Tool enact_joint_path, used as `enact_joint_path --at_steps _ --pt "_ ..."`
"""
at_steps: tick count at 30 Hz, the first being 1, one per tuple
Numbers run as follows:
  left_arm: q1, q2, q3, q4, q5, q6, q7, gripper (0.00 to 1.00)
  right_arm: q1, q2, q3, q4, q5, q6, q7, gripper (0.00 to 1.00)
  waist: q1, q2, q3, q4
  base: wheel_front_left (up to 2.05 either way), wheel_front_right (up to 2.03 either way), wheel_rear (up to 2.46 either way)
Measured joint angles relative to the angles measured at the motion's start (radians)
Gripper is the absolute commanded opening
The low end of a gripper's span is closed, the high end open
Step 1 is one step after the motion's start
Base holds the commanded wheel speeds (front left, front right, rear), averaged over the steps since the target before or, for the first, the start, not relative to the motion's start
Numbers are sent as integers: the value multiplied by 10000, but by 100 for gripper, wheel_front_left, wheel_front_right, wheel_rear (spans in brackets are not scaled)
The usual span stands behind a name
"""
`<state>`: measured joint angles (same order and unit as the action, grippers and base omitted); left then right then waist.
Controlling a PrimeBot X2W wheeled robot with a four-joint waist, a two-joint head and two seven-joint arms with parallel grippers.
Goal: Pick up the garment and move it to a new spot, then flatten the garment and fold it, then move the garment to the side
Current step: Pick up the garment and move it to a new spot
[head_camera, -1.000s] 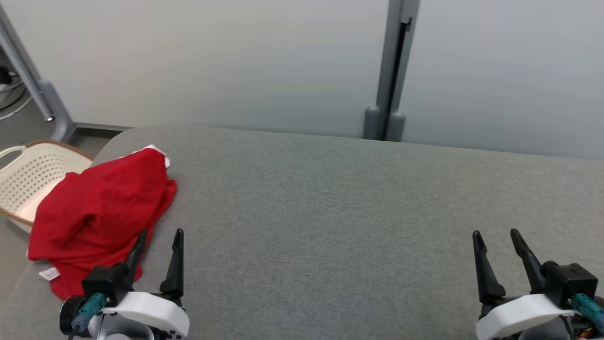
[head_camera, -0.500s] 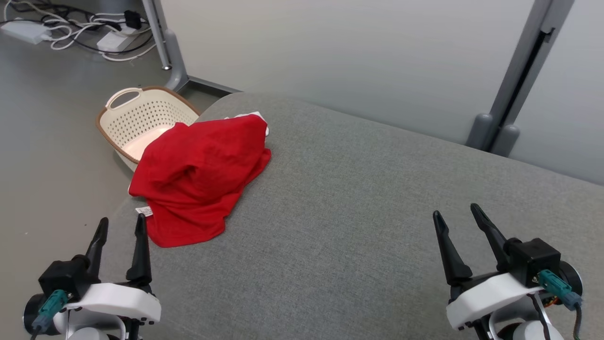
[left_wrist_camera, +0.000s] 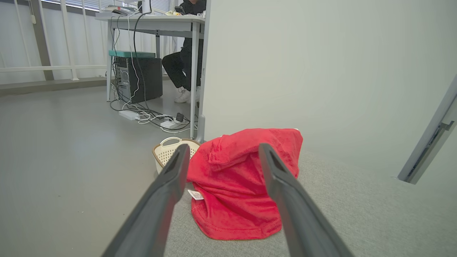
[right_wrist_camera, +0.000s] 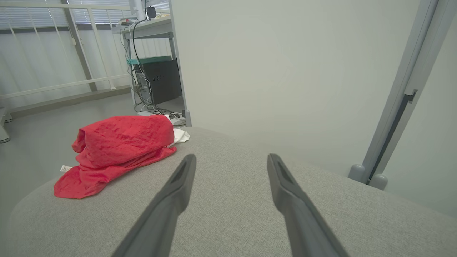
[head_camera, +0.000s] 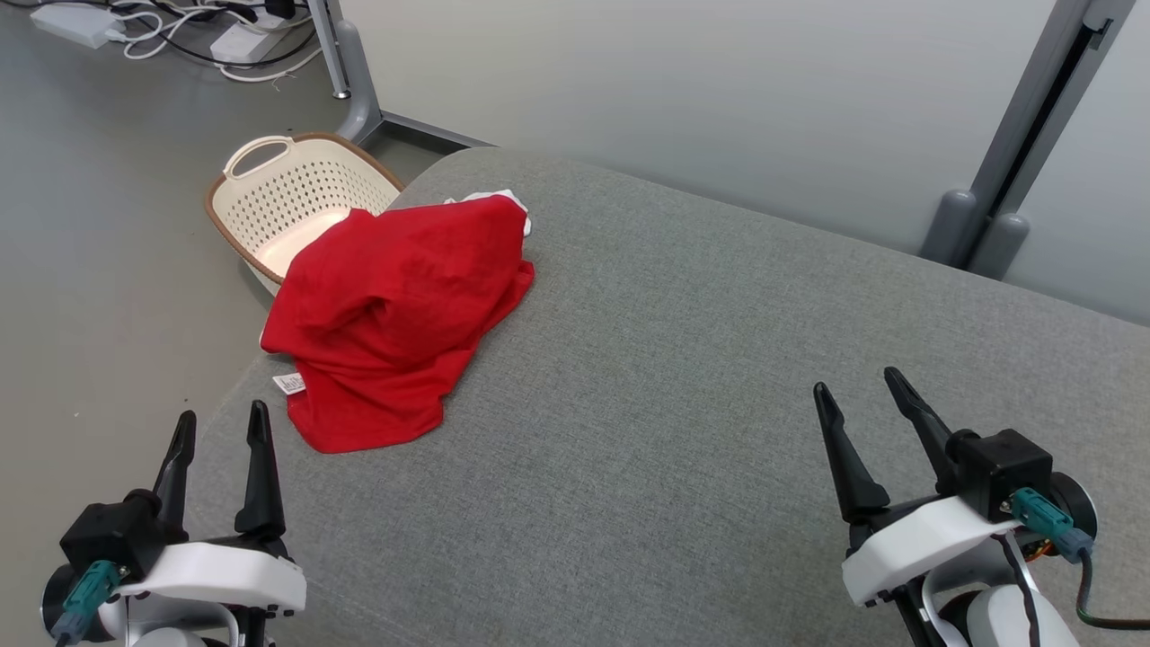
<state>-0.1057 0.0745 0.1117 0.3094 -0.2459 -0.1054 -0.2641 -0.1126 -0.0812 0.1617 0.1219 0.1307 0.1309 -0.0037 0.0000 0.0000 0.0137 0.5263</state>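
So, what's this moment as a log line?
crumpled red fabric garment: untouched on grey upholstered surface | left gripper: open | right gripper: open

No writing can be read. The one label is a small white tag [head_camera: 289, 384] at the lower left edge of the red garment [head_camera: 395, 305], left of centre in the head view; its print is too small to make out.

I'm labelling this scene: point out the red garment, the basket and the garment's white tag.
red garment [head_camera: 395, 314], head view, middle of the heap.
basket [head_camera: 314, 186], head view, perforated inner wall.
white tag [head_camera: 289, 384], head view, its centre.
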Motion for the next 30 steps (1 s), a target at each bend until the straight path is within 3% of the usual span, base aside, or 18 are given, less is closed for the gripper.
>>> enact_joint_path --at_steps 7,14,20,29,30 --pt "-327 -84 -357 447 81 -94 0 100 20 -19 -291 -113 -8 0 -12 100 0 0 134 63 0 0 0" --pt "-2185 -201 -1030 1565 -299 -180 -2 100 -86 -123 -771 -1154 -389 0 552 100 0 0 1039 -13 0 0 0" --pt "-4113 -192 -884 3722 -773 -211 -2 100 -573 -397 -769 -1779 -516 0 976 100 0 0 2218 -540 0 0 0" --pt "-5646 320 21 6968 -1538 -173 0 100 -984 -546 -821 -1946 -596 0 1009 100 0 0 3547 -1486 0 0 0" --pt "-5742 359 65 7053 -1540 -178 0 55 -1000 -552 -846 -1935 -596 0 1003 100 0 0 3640 -1561 0 0 0"
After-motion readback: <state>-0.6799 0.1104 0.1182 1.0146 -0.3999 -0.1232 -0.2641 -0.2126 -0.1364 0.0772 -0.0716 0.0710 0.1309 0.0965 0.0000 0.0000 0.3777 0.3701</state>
